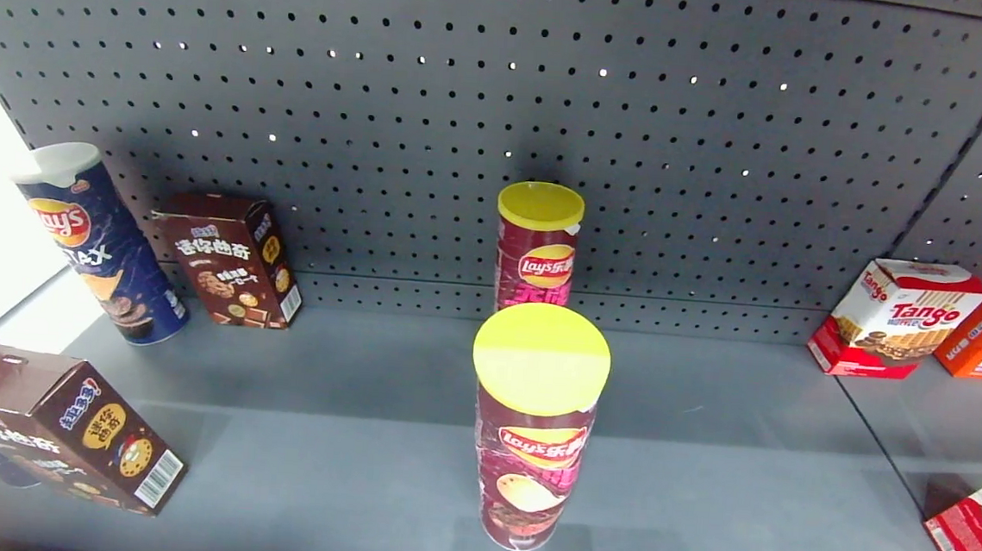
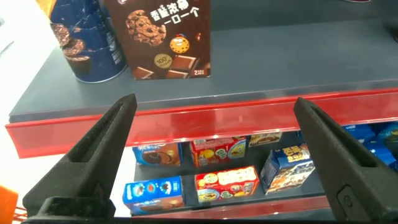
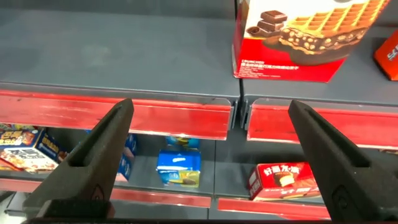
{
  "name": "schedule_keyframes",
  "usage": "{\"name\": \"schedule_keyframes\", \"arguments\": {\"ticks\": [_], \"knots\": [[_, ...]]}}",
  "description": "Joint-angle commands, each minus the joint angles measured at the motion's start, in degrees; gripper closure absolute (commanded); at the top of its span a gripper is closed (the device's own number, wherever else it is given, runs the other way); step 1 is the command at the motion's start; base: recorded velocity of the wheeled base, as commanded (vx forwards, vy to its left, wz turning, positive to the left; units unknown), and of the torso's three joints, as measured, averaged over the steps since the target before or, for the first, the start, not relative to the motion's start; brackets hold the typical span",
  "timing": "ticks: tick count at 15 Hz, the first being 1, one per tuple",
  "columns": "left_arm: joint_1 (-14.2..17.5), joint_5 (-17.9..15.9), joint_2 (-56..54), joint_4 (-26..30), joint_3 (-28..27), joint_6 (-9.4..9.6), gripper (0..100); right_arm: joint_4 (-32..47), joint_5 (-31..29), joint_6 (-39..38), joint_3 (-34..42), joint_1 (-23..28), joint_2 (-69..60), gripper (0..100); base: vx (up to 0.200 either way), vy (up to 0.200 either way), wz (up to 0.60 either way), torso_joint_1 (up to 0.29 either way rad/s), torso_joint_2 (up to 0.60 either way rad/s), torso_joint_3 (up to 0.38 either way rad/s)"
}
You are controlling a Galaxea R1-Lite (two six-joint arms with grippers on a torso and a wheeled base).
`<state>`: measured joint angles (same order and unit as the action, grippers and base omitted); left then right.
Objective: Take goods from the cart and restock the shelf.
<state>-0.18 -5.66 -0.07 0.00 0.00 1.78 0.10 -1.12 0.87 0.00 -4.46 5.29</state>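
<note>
Jaws wide apart and empty, the left gripper (image 2: 214,102) and right gripper (image 3: 210,104) sit nearest. A glossy cylindrical chip can (image 1: 535,425) with a flat yellow lid stands upright on the matte grey metal shelf (image 1: 344,403); directly behind it a twin can (image 1: 538,248), then the perforated back panel (image 1: 469,92)

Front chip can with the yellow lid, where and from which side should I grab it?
Probably mid-body on the front can, from the open front of the shelf: it stands upright, sides free, with a second can behind it.

Head downward on shelf (image 1: 702,463) (wrists lower)
</note>
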Motion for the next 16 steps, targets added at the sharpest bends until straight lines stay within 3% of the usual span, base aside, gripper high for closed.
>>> {"name": "schedule_keyframes", "arguments": {"ticks": [1, 16], "knots": [[0.0, 0.0, 0.1, 0.0, 0.0, -0.02, 0, 0.0, 0.0, 0.0, 0.0, 0.0, 0.2, 0, 0.000, 0.000, 0.00, 0.000, 0.00, 0.000], [0.0, -0.1, 0.1, 0.0, 0.0, 0.07, 0, 0.0, 0.0, 0.0, 0.0, 0.0, 0.1, 0, -0.027, 0.000, 0.00, 0.001, 0.00, 0.000]]}}
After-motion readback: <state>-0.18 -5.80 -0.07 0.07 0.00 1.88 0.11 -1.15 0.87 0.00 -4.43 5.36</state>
